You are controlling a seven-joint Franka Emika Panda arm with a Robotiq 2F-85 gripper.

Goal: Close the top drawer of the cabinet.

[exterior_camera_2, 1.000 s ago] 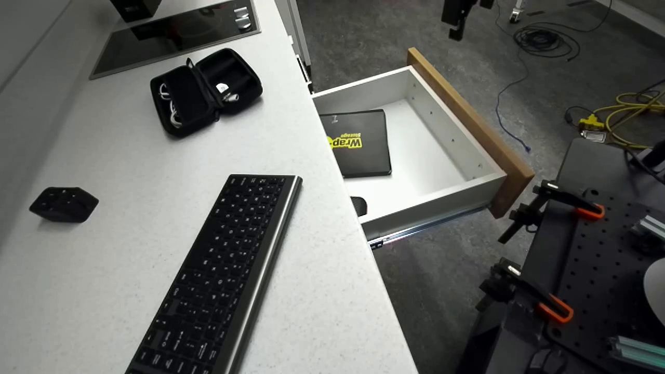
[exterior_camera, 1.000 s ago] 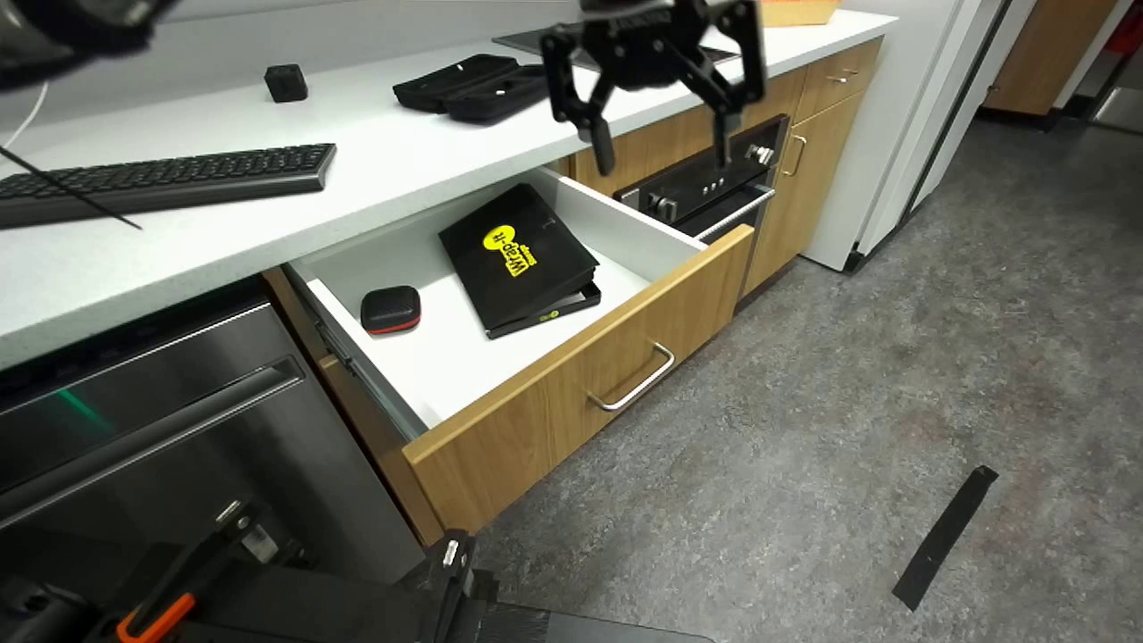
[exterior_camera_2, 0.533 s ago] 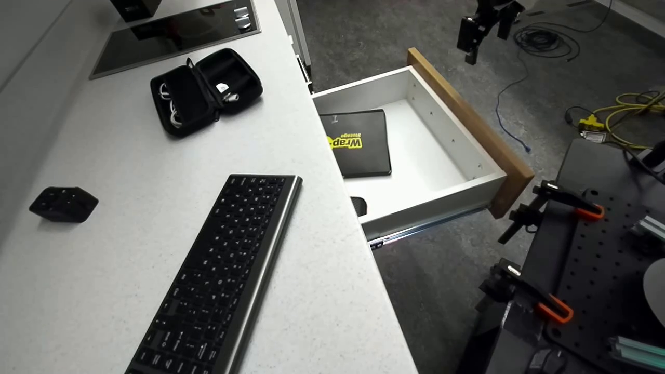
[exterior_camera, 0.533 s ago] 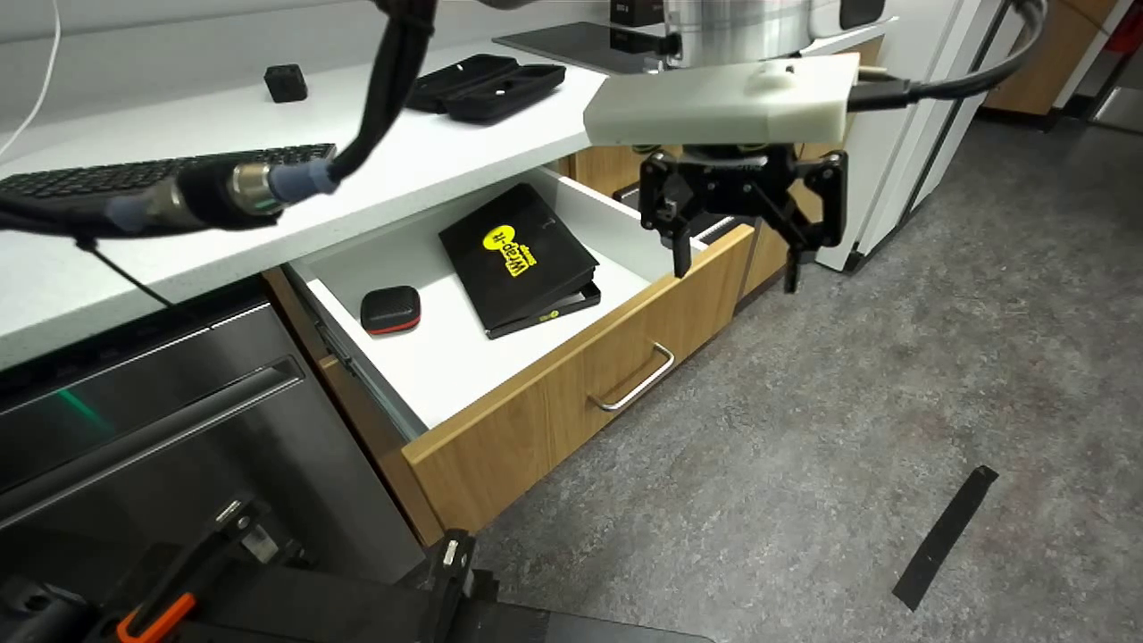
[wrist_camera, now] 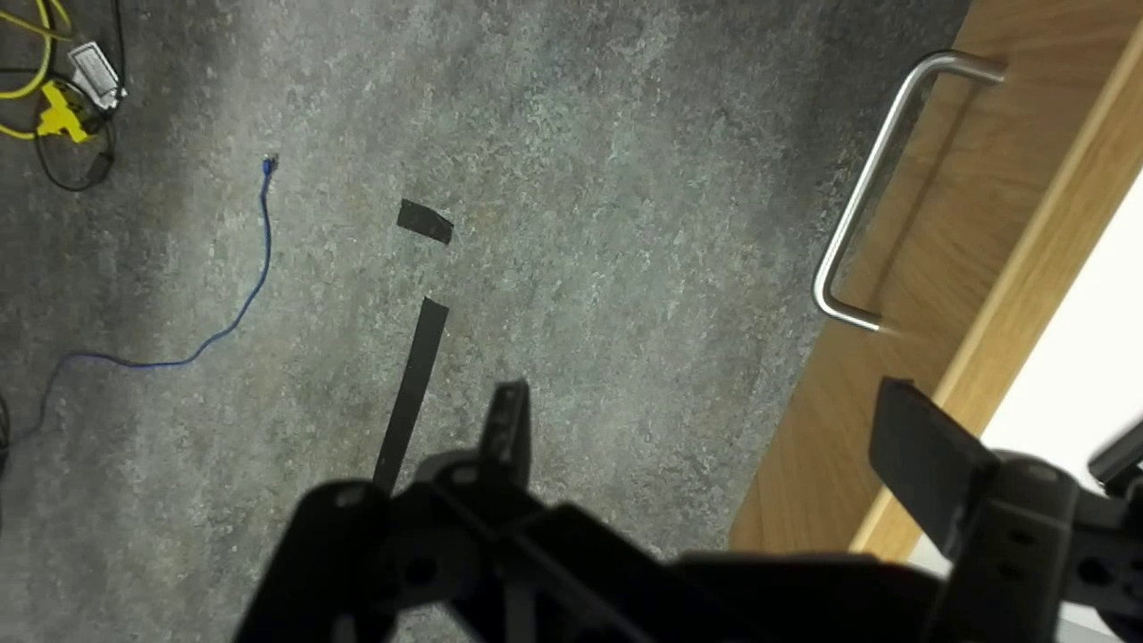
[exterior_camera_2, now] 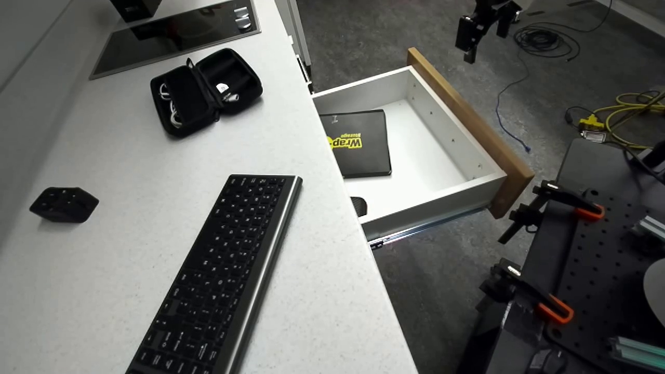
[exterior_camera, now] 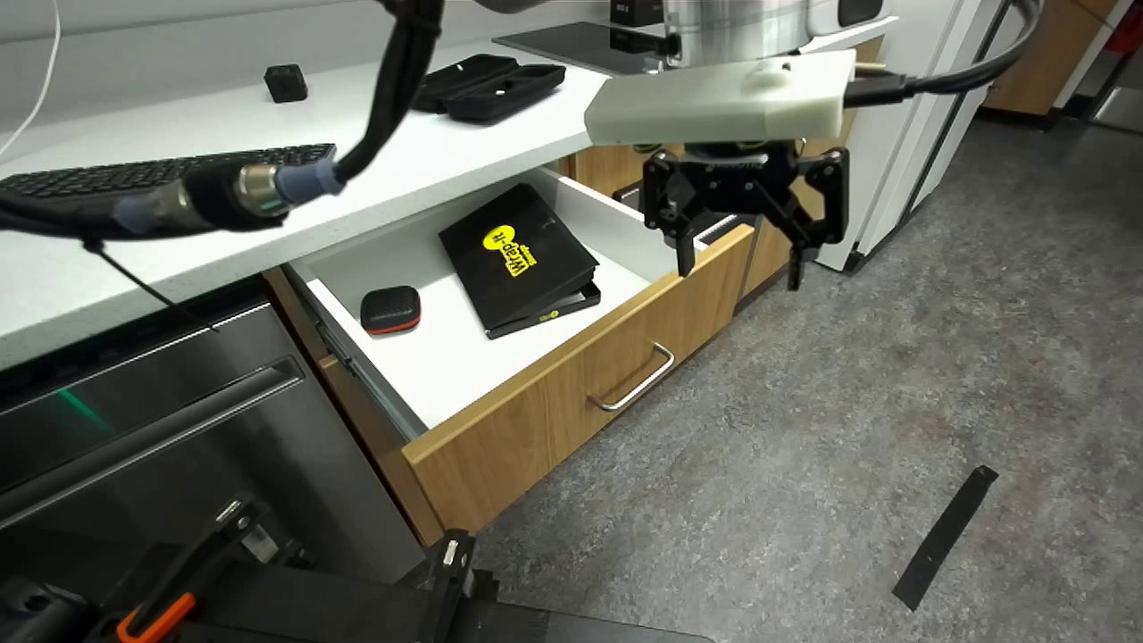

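Currently the black, two-fingered pincer (exterior_camera: 739,276) hangs with jaws parted, gripping nothing, near the far end of the wide, shallow, oak-fronted top drawer (exterior_camera: 554,415); I take it as staged for an inward push. Drawer stands out from the long, white-topped wooden cabinet (exterior_camera: 446,156). Front (wrist_camera: 973,223): fine-grained wood; inner walls (exterior_camera_2: 448,130) smooth, white; slim silver bar handle (wrist_camera: 864,179), bent at both ends.
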